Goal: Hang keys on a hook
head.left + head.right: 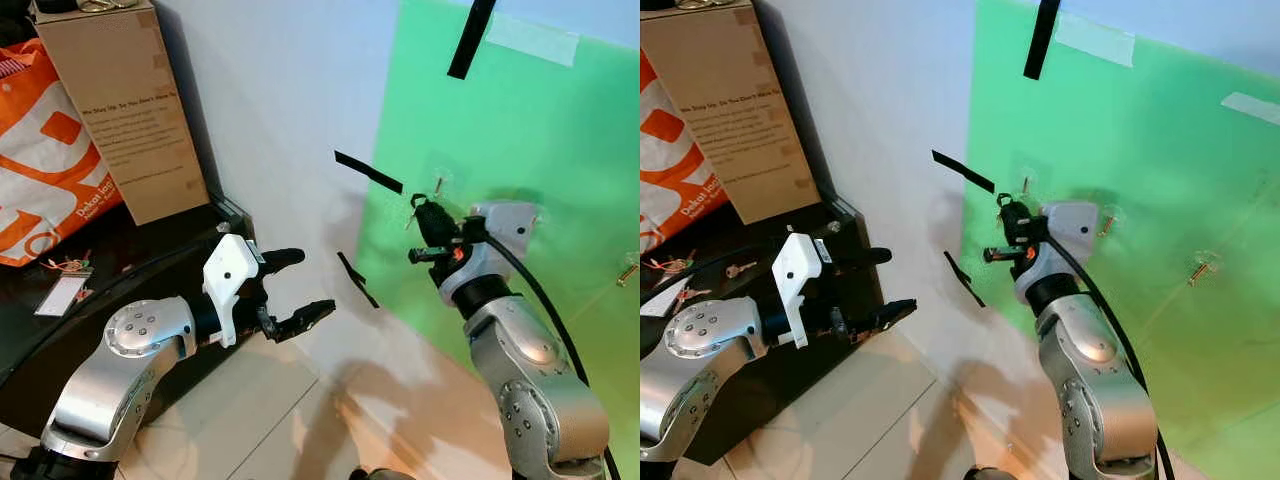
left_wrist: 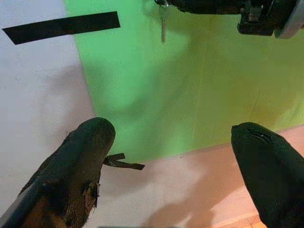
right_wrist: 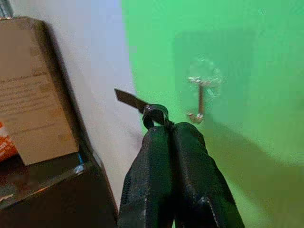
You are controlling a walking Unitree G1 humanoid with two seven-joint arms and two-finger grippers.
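My right gripper (image 1: 424,212) is up at the green sheet (image 1: 560,200), right of centre in the head view, fingers pinched tight on the key ring (image 3: 154,114), whose loop pokes out just past my tips. In the left wrist view a key (image 2: 163,26) dangles beneath it at the top edge. The hook (image 3: 201,95) sits on the sheet just beyond and beside the ring, not yet through it. So I judge this the final approach: next I should carry the loop over the hook's tip, lower it on, then let go.

My left gripper (image 1: 290,290) hovers lower centre, fingers spread wide, holding nothing.

At the upper left stands a cardboard box (image 1: 120,110) with printed lines too small to read, beside an orange bag (image 1: 40,170) whose white lettering I cannot make out fully.
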